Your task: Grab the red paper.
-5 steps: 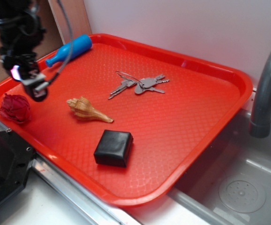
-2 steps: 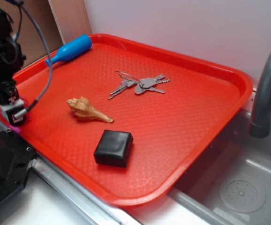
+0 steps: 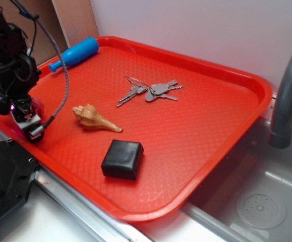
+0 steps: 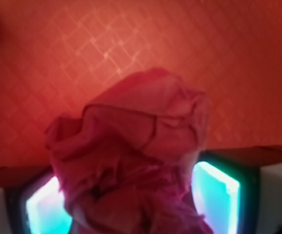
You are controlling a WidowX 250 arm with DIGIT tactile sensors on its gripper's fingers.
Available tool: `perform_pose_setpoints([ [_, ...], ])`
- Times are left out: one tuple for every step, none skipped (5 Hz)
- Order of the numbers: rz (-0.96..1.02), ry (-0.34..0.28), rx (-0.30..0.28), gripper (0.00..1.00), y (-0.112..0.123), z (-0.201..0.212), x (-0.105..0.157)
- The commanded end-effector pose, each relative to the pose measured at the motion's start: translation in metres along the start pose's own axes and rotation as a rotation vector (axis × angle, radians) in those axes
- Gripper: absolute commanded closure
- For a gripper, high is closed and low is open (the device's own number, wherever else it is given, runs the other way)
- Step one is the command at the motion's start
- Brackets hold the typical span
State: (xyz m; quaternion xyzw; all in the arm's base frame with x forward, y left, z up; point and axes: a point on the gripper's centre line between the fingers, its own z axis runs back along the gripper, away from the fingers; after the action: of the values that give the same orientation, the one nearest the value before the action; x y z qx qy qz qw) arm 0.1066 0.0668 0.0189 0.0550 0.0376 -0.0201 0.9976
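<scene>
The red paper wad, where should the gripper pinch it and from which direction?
Pinch the red paper across its bulging crumpled middle, coming from straight above. It is a soft, roughly ball-shaped wad on the flat tray, with no handle or edge. The wrist view shows it already between the gripper fingers, so squeezing there should probably hold.

Jaws moved from tray edge inward, open around red paper [image 4: 131,161].
</scene>
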Motion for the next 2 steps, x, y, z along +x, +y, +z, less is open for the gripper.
perform_pose_setpoints([
  [-0.031, -0.005, -0.005, 1.0, -0.0015, -0.0017, -0.0204],
  [-0.015, -0.007, -0.017, 1.0, -0.0007, -0.0004, -0.0262],
])
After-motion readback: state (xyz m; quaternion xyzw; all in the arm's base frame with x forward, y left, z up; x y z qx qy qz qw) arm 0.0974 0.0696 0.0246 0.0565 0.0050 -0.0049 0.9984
